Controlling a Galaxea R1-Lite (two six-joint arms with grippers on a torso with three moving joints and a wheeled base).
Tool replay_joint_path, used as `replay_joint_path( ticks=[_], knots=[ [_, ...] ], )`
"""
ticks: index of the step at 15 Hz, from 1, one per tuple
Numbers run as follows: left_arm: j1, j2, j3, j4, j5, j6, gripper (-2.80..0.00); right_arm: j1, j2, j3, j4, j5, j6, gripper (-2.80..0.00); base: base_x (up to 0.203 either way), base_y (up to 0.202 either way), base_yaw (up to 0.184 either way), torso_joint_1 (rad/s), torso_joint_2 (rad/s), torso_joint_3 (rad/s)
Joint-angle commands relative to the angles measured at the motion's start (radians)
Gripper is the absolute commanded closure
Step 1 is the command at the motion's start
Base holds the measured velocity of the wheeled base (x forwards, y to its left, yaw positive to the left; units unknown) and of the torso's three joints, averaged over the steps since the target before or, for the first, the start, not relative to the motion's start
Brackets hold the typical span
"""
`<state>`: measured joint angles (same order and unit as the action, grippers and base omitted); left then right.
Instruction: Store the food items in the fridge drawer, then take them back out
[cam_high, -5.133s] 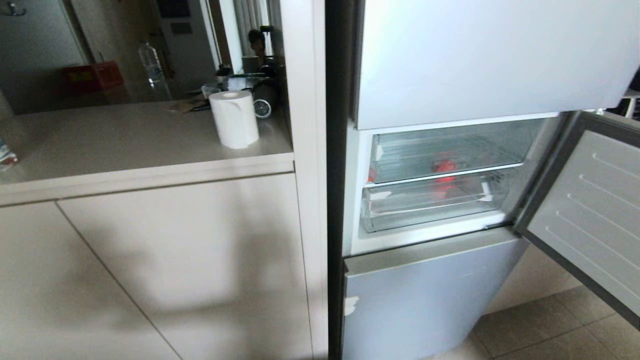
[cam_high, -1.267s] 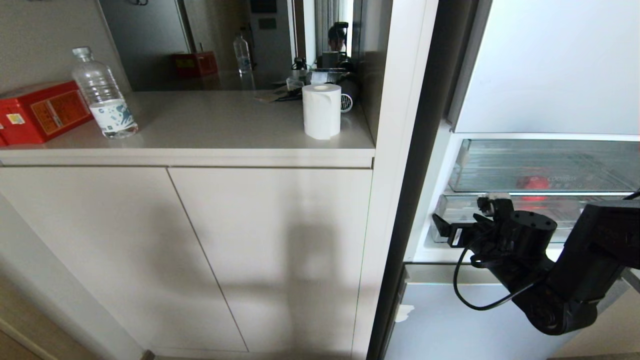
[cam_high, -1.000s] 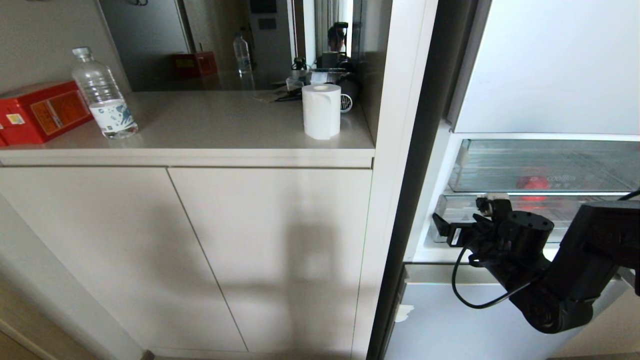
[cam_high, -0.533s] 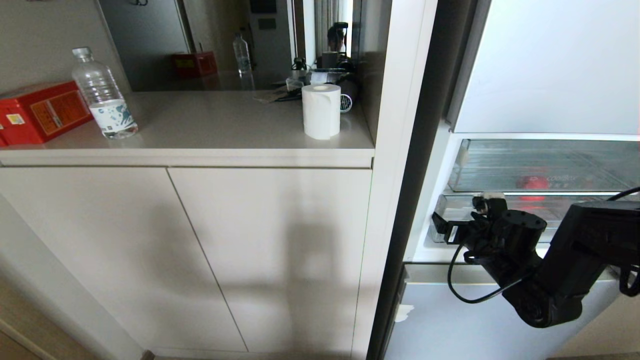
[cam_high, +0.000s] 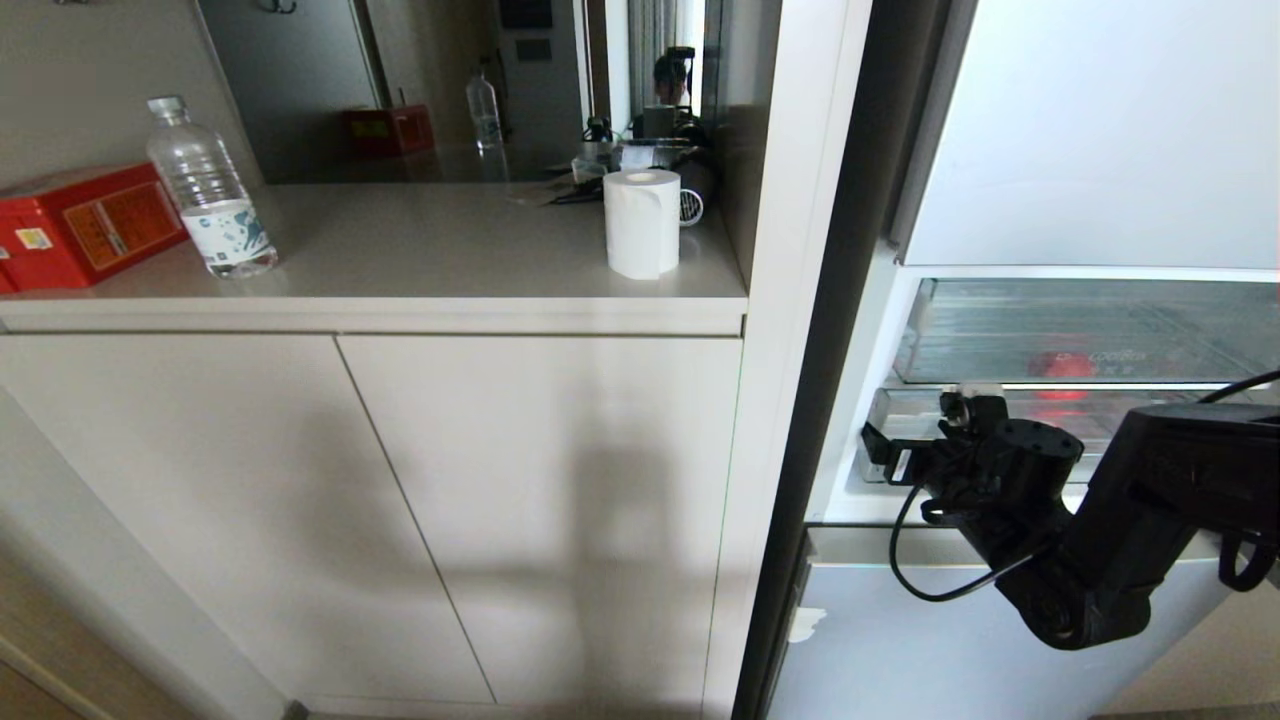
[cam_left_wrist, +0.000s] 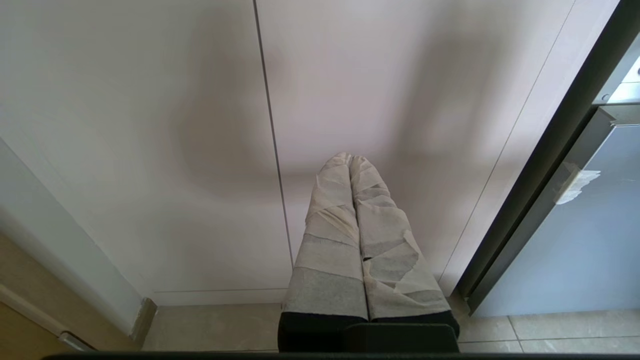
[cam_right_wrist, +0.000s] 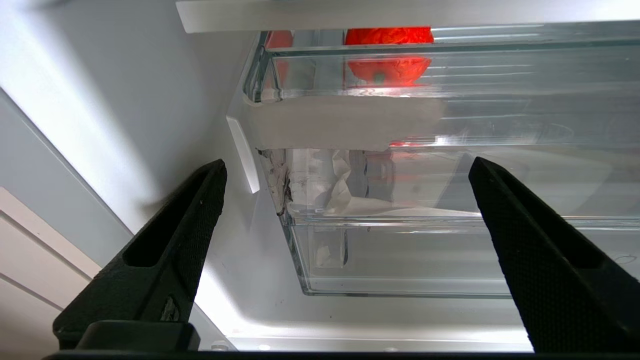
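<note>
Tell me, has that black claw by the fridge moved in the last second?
Yes. The right gripper has crept slightly up against the lower clear drawer.

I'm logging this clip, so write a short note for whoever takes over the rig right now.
Right end effector: open, empty, in front of the lower drawer in the open fridge.
Left end effector: shut, empty, parked by the cabinet doors.
Red fruit: visible behind the upper clear bin; which bin holds it is unclear.
Done: fruit is inside the fridge.
Left: grip the drawer, pull it out, take the fruit out.
</note>
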<state>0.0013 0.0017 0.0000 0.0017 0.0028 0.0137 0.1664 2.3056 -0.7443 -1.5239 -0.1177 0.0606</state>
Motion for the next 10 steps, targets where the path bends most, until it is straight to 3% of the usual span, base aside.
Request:
replay_joint_path(
  ticks=[1, 8, 9, 10],
  knots=[
    [0.000, 0.001, 0.000, 0.000, 0.000, 0.000, 0.00, 0.002, 0.009, 0.000, -0.006, 0.001, 0.001, -2.80, 0.000, 0.000, 0.000, 0.000, 0.00, 0.000],
    [0.000, 0.001, 0.000, 0.000, 0.000, 0.000, 0.00, 0.060, -0.004, 0.003, -0.006, -0.022, 0.003, -2.80, 0.000, 0.000, 0.000, 0.000, 0.00, 0.000],
    [0.000, 0.001, 0.000, 0.000, 0.000, 0.000, 0.00, 0.064, -0.006, 0.003, -0.006, -0.037, 0.002, -0.38, 0.000, 0.000, 0.000, 0.000, 0.00, 0.000],
    [0.000, 0.001, 0.000, 0.000, 0.000, 0.000, 0.00, 0.065, -0.009, 0.003, -0.006, -0.037, 0.001, 0.00, 0.000, 0.000, 0.000, 0.000, 0.00, 0.000]
  ],
)
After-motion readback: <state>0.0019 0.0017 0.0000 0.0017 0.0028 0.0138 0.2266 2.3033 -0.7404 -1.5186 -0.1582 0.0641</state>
